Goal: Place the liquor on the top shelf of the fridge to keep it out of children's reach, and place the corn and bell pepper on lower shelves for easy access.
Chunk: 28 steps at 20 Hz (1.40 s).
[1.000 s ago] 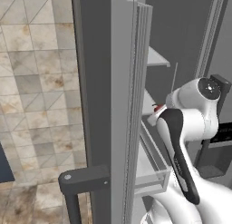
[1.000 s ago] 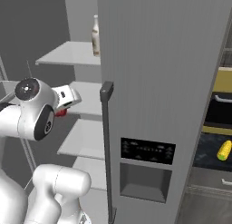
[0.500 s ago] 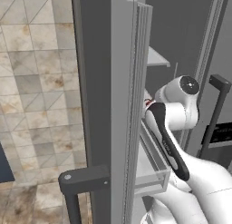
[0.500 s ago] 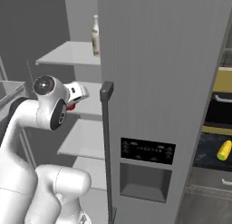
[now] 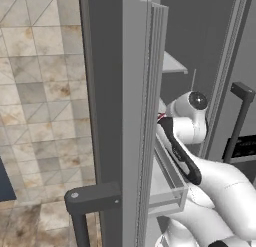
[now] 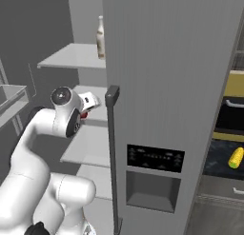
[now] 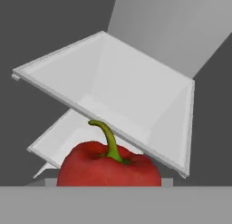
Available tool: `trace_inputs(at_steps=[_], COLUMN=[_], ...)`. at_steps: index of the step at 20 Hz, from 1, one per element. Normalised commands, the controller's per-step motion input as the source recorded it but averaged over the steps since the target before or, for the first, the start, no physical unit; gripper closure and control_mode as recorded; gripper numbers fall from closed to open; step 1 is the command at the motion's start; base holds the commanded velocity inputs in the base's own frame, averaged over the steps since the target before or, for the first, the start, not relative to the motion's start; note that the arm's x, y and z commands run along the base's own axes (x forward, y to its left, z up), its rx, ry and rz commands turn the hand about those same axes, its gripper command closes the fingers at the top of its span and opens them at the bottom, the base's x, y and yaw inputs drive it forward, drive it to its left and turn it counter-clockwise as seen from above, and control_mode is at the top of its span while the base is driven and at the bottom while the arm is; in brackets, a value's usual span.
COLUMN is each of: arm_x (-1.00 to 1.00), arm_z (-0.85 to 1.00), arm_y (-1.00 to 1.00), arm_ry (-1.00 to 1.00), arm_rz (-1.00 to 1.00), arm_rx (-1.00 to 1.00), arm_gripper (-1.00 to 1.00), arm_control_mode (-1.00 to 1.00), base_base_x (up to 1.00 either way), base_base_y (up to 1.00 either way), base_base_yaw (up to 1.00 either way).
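Currently I have the bell pepper (image 7: 108,166) pinched in the fingers, inside the fridge (image 6: 167,77) by a lower shelf (image 6: 90,146). Liquor (image 6: 100,38) sits on the top shelf (image 6: 71,57). Risk: clipping the shelf edge, or releasing early so the pepper rolls off.

L base cam: you look fwd past open fridge door edge (image 5: 132,116) | R base cam: you face closed door, shelves left | both share arm + fridge (image 6: 167,77) interior | hand cam: close on bell pepper (image 7: 108,166), tilted shelves behind
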Motion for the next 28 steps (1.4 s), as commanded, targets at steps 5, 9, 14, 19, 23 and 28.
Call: trace_inputs(at_steps=[5, 9, 14, 19, 23, 28], arm_x=[0.56, 0.66, 0.70, 0.77, 0.78, 0.77], arm_z=[-0.25, -0.23, -0.20, -0.17, -0.11, -0.06], arm_y=[-0.03, 0.00, 0.00, 0.00, 0.00, 0.00], arm_ry=[0.00, 0.00, 0.00, 0.00, 0.00, 0.00], arm_rz=[0.00, 0.00, 0.00, 0.00, 0.00, 0.00], arm_rx=[0.00, 0.00, 0.00, 0.00, 0.00, 0.00], arm_gripper=[1.00, 1.00, 1.00, 1.00, 1.00, 1.00], arm_control_mode=[-1.00, -1.00, -1.00, -1.00, -1.00, -1.00], base_base_x=[0.00, 0.00, 0.00, 0.00, 0.00, 0.00], base_base_y=[0.00, 0.00, 0.00, 0.00, 0.00, 0.00], base_base_yaw=[0.00, 0.00, 0.00, 0.00, 0.00, 0.00])
